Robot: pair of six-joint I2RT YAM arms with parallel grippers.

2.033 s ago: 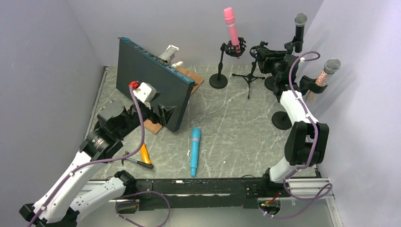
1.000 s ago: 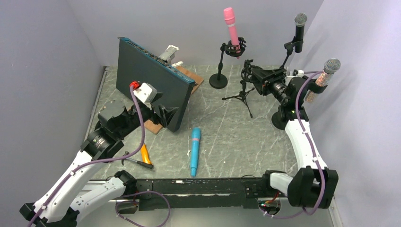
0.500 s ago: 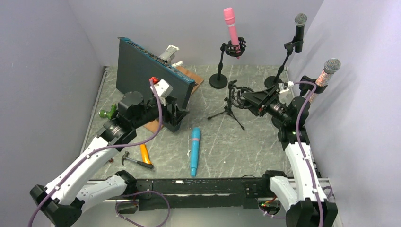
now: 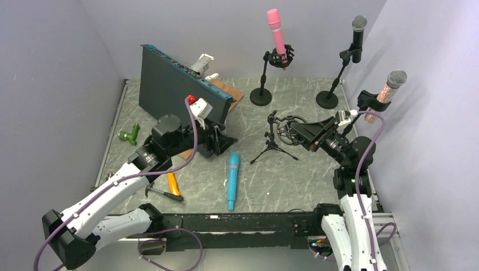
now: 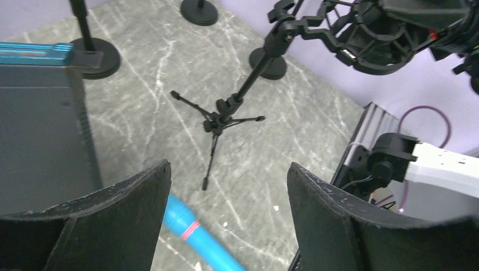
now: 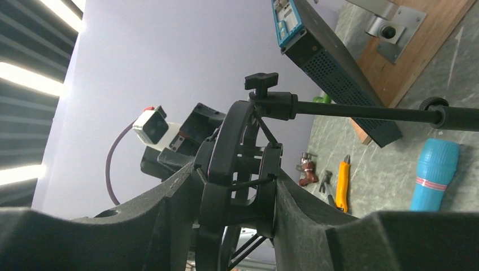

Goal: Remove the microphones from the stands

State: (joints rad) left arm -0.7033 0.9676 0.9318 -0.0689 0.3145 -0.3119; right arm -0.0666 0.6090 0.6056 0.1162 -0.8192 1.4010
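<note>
Parted left gripper [image 5: 227, 165], tripod stand [image 5: 217, 121], blue microphone [image 5: 190, 229]

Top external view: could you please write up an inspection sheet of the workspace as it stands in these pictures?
Surface: grey marbled table, no spills seen.
Job's things: tripod stand with an empty shock mount; blue microphone lying flat on the table; pink microphone, black microphone and glitter microphone in their stands.
Clutter: dark rack unit, wooden board, hammer, orange-handled tool, green part.
Grippers: right gripper shut on the shock mount; left gripper open, empty.
Cables: purple cable along each arm.
Surroundings: plain walls on three sides.
</note>
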